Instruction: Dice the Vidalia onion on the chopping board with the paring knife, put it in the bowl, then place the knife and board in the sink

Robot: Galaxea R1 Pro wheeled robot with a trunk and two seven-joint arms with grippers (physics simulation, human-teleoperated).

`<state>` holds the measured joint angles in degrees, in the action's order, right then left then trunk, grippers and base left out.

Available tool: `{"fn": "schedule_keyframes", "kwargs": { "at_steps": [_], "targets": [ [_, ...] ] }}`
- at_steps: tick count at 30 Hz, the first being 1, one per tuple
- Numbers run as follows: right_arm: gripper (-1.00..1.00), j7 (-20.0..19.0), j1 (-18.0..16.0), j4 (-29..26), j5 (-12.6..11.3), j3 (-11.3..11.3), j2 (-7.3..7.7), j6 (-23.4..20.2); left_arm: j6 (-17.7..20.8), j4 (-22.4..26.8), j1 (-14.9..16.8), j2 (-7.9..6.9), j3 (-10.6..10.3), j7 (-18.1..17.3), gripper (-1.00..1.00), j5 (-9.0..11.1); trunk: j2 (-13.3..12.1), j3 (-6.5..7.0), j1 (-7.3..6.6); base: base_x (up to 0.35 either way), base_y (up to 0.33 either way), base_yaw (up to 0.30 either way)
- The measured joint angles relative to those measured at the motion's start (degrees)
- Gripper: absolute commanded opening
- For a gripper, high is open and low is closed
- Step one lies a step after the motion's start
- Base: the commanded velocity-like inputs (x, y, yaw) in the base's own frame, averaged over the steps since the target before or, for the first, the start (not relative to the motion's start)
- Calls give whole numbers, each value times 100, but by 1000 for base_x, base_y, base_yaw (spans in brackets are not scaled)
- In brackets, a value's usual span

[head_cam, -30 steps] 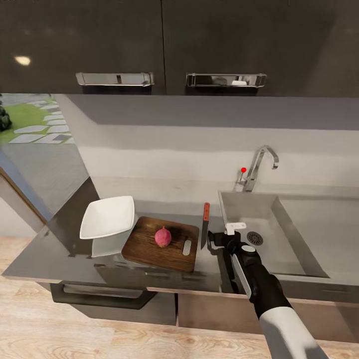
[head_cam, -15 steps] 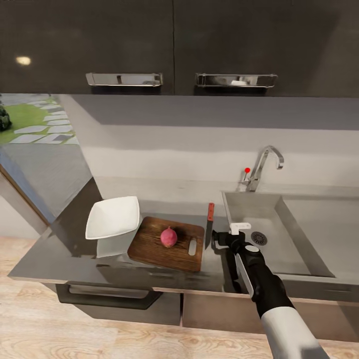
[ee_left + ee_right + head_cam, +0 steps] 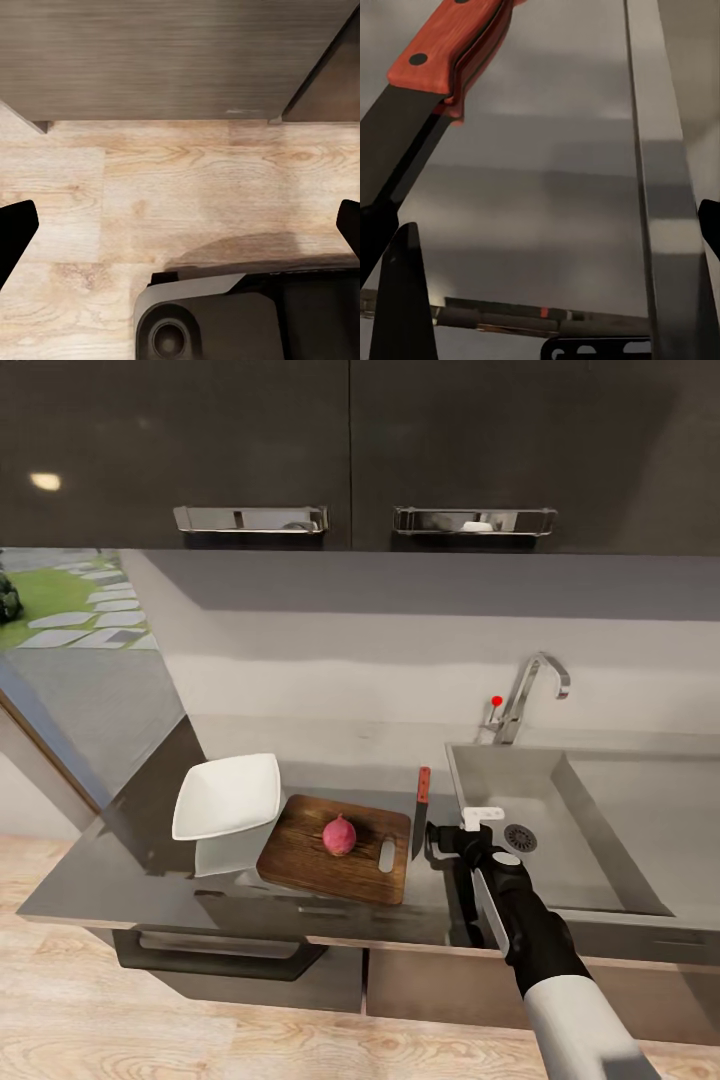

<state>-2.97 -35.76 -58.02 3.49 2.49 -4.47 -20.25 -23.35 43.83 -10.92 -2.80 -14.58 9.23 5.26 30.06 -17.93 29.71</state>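
Vidalia onion [image 3: 339,835] sits on chopping board [image 3: 336,848], paring knife [image 3: 421,815] just right of it; right gripper [image 3: 447,840] spread wide near the blade; left gripper [image 3: 180,229] wide over floor.

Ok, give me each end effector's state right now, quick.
Left end effector: open, holding nothing, hanging over the wood floor.
Right end effector: open, empty, beside the paring knife on the countertop.

We take the chopping board [image 3: 335,848] as landmark, lying on the countertop [image 3: 120,870] | the Vidalia onion [image 3: 339,836] sits on it | the bowl [image 3: 227,796] touches its left end | the paring knife [image 3: 420,812] [image 3: 431,67] lies just right of it | the sink [image 3: 560,830] lies further right, beyond the knife | the right gripper [image 3: 447,843] is just right of the knife.
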Motion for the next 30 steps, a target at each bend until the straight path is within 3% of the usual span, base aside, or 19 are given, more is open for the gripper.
{"fn": "schedule_keyframes", "kwargs": {
  "at_steps": [17, 18, 25, 30],
  "targets": [
    [100, -7, 2, -92, -14, -5, 0, -14, 0, -3, 0, 0, 0, 0, 100, 0, 0, -1, 0, 0, 0, 0],
    [100, -54, 1, -105, -81, -209, 7, -7, 0, -4, 1, 0, -1, 0, 100, 0, 0, 0, 0, 0, 0, 0],
    [100, 192, -21, -529, -94, -275, 312, -79, 3, -112, 1, 12, -5, 0, 100, -4, 0, 0, 0, 0, 0, 0],
    [100, 581, -249, -883, -97, -272, 389, -589, 0, -170, 2, 16, -8, -1, 100, -7, 0, 0, 0, 0, 0, 0]
  ]
}}
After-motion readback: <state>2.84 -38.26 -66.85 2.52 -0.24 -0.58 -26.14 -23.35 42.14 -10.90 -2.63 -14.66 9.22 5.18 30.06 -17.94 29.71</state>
